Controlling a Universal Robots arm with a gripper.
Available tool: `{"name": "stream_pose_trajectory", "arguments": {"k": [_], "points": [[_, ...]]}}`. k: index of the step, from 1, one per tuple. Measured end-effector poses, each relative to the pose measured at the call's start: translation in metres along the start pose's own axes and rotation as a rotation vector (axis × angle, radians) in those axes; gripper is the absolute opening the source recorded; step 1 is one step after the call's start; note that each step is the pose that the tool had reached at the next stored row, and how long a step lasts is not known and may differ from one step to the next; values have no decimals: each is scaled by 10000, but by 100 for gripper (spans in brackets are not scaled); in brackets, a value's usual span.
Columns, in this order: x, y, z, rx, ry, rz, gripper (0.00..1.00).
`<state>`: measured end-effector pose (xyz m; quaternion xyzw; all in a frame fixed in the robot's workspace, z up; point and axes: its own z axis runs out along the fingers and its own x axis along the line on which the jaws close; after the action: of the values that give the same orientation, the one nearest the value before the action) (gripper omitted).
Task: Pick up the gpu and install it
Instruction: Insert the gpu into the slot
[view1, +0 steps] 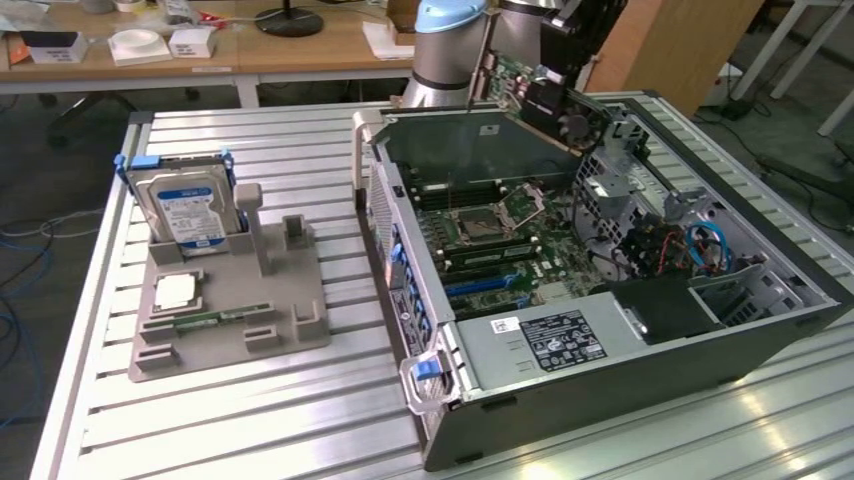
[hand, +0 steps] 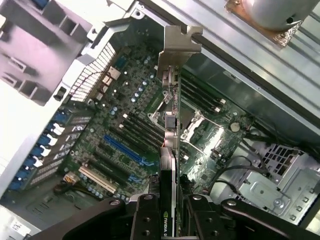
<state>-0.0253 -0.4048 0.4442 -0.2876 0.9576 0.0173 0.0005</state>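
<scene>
Gripper (hand: 169, 216) clamped on gpu (view1: 534, 95), upper centre of exterior frame; hangs over open computer case (view1: 627, 385), motherboard (view1: 514, 255) beneath, metal drive cage (view1: 611, 180) near; hard drive (view1: 187, 212) far left.

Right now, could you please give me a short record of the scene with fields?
gripper: shut on the graphics card
card position: above the open computer case, not yet in a slot
hard drive: upright in the gray holder, beside the case
</scene>
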Motion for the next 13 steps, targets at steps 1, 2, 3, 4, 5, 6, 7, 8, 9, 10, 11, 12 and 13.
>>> {"name": "stream_pose_trajectory", "arguments": {"k": [1, 2, 3, 4, 5, 6, 7, 8, 9, 10, 11, 12, 13], "points": [[0, 0, 1, 43, -68, -99, 26], [0, 0, 1, 74, -130, -190, 26], [0, 0, 2, 82, -190, -269, 26], [-1, -1, 2, 51, -235, -324, 26], [-1, -1, 10, 31, -253, -340, 26], [0, -2, 19, 20, -259, -343, 26], [1, -3, 25, 19, -258, -359, 26], [1, -3, 28, 18, -254, -423, 26], [1, -4, 30, 15, -249, -571, 26], [1, -4, 33, 9, -245, -750, 26], [1, -4, 36, 5, -240, -929, 26], [1, -4, 38, 0, -234, -1120, 26], [1, -5, 40, -4, -228, -1300, 26]]}}
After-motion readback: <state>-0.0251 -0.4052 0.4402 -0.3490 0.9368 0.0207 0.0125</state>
